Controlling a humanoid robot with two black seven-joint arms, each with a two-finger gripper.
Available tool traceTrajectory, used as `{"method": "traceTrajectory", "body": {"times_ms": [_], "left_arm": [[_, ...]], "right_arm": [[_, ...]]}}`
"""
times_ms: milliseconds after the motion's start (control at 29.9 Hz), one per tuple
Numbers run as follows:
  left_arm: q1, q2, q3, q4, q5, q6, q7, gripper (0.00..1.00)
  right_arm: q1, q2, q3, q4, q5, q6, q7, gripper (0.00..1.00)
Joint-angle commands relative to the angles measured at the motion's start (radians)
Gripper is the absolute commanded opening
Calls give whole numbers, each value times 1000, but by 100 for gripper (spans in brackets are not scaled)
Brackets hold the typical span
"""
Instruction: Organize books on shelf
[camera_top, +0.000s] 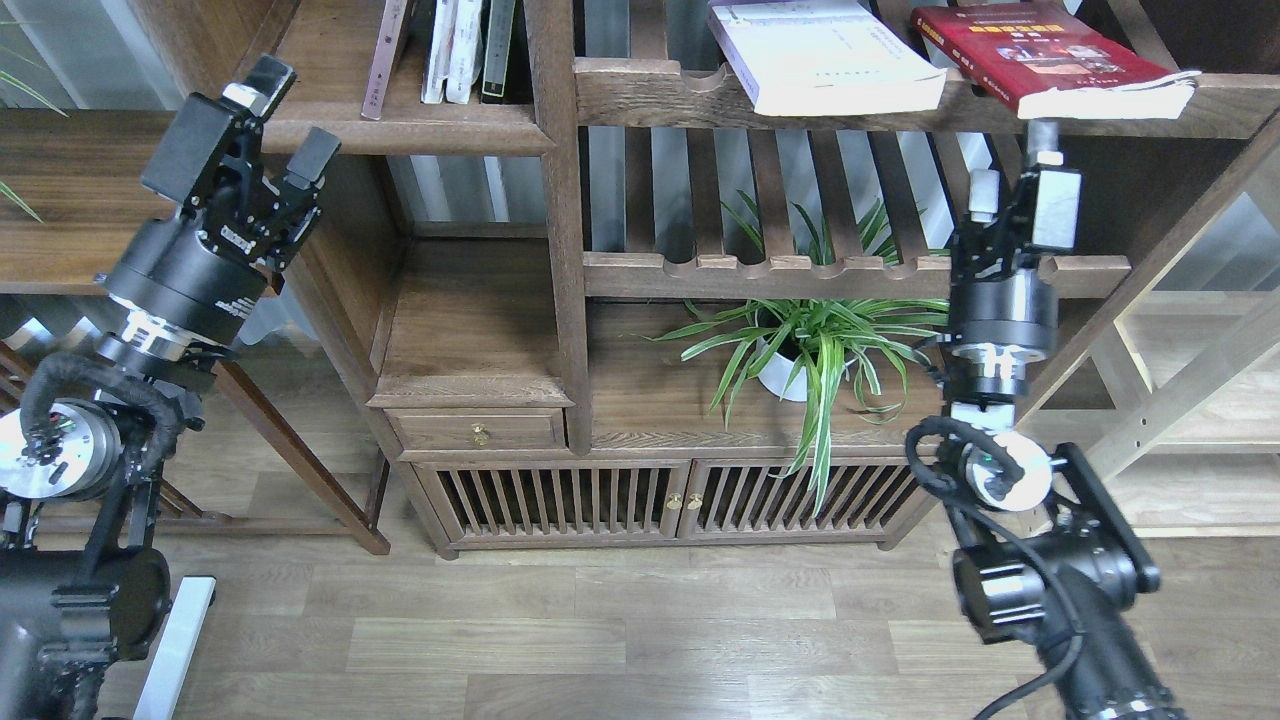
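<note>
Books lie flat on the top slatted shelf (650, 95), white book (825, 55) left of red book (1040, 55), both overhanging its front rail, likely for easy reach. Right claw (1012, 165) hangs empty, parted, just below the red one; left claw (290, 120) waits open far left.

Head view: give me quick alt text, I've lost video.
Both grippers are raised, open and empty: the right gripper just under the red book lying flat beside the white book on a slatted shelf, the left gripper by the cabinet's left compartment.
</note>
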Motion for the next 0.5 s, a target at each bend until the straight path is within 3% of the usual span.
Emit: {"method": "traceTrajectory", "body": {"times_ms": [0,234,468], "left_arm": [[-1,1,-6,1,1,0,0,100],[-2,1,-6,1,1,-2,0,100],[-2,1,-6,1,-1,-2,0,100]], "right_arm": [[-1,-59,5,-5,0,0,-2,100],[-14,-205,-8,-10,1,0,-11,100],[-20,-233,-54,-19,-3,0,-14,100]]}}
